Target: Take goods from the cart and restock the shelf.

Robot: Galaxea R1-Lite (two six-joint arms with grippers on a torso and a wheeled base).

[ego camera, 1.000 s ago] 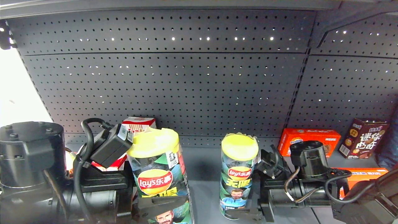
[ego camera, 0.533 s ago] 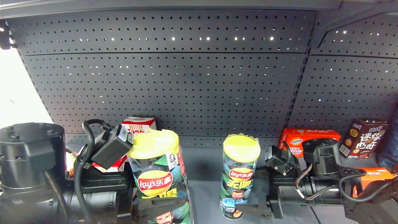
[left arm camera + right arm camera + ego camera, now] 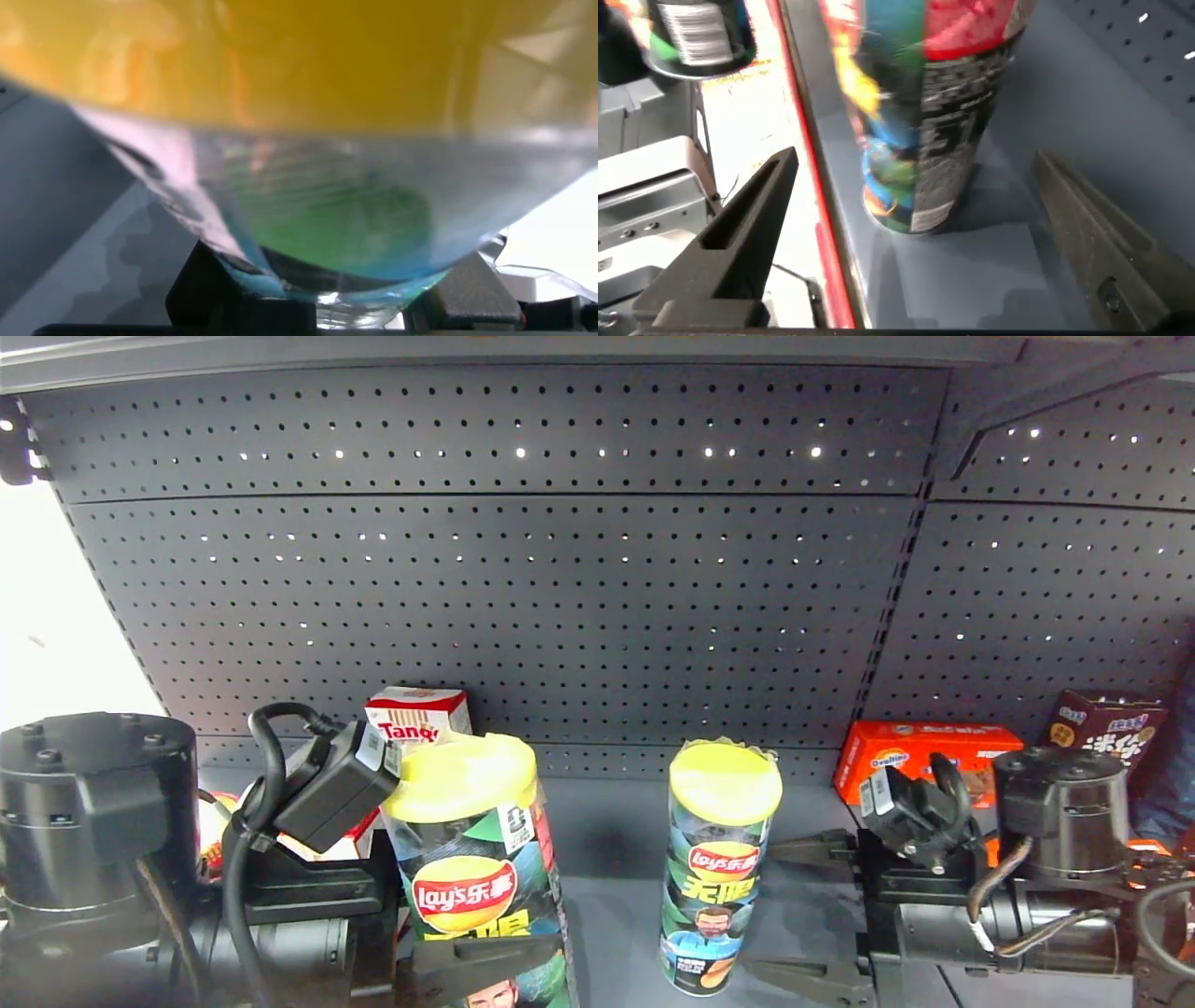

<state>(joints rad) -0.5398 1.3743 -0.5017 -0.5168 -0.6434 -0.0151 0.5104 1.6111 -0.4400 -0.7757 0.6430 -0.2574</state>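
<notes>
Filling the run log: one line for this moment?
left gripper: shut on held can | right gripper: open, apart from standing can | standing can: upright on shelf

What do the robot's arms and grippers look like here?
The left arm and right arm are black with round, bolted joint housings. Each carries a boxy black wrist camera with a white sticker, fed by looping black cable; pale wires run along the right one. The left gripper and right gripper have flat, tapering black fingers.
</notes>
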